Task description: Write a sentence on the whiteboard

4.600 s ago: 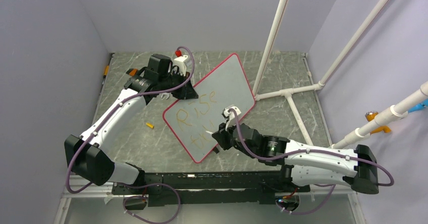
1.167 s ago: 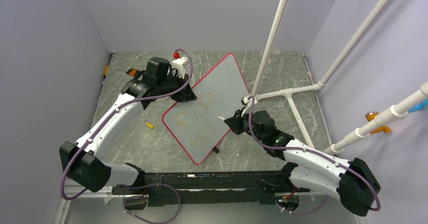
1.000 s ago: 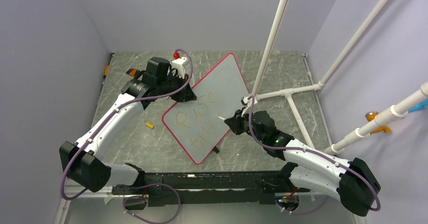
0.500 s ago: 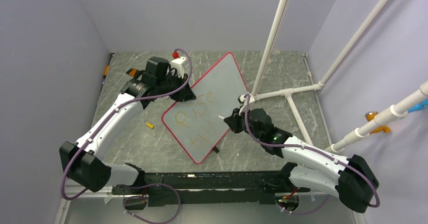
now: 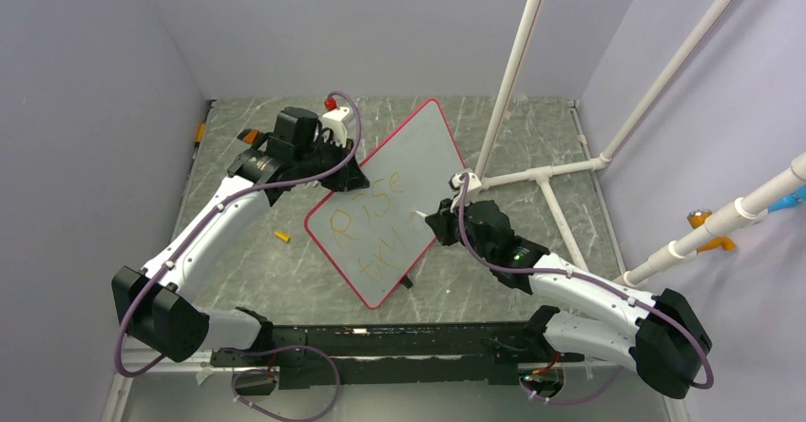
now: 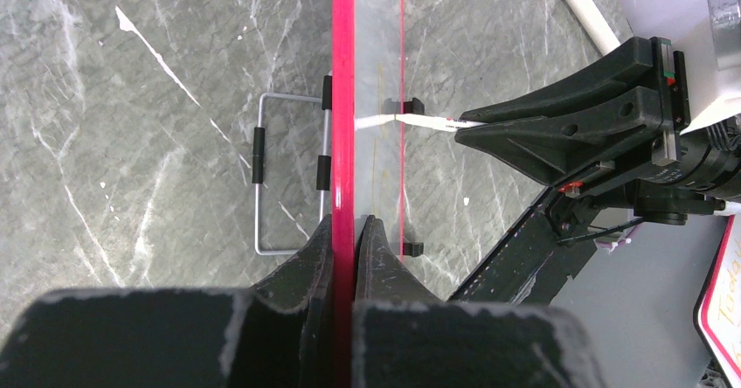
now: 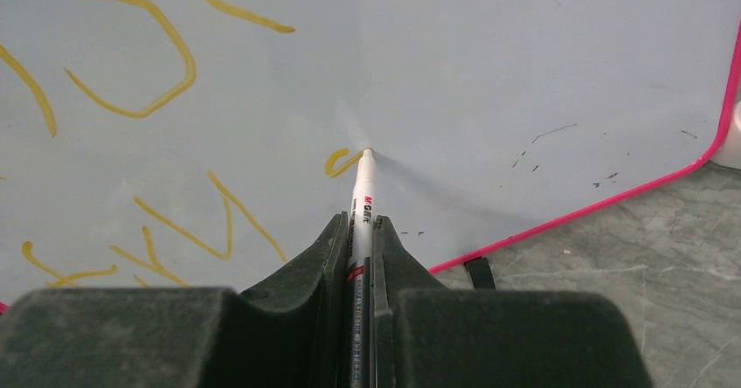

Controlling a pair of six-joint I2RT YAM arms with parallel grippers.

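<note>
Red-pink rim of the whiteboard (image 6: 342, 100) is pinched between the closed jaws of the left gripper (image 6: 342, 231), which clamps the board's upper-left edge. The board stands tilted up off the grey marbled table (image 5: 247, 251), diamond-wise from above, low corner toward the arm bases. A wire stand (image 6: 262, 187) shows on its back side. The right gripper (image 7: 356, 231) is closed tight on a slim white marker (image 7: 361, 187) that pokes out forward between the fingers. The marker tip touches the board face at the end of a short curved orange stroke. The sentence (image 5: 366, 227) sits on the lower-left half of the board in orange-yellow wobbly letters, "Rise" above and "try" below, with the new stroke just right of "try". The upper-right half of the board is blank. A small orange piece (image 5: 281, 237) lies on the table left of the board, apart from it. White pipes (image 5: 513, 61) stand to the right, behind the right arm.
</note>
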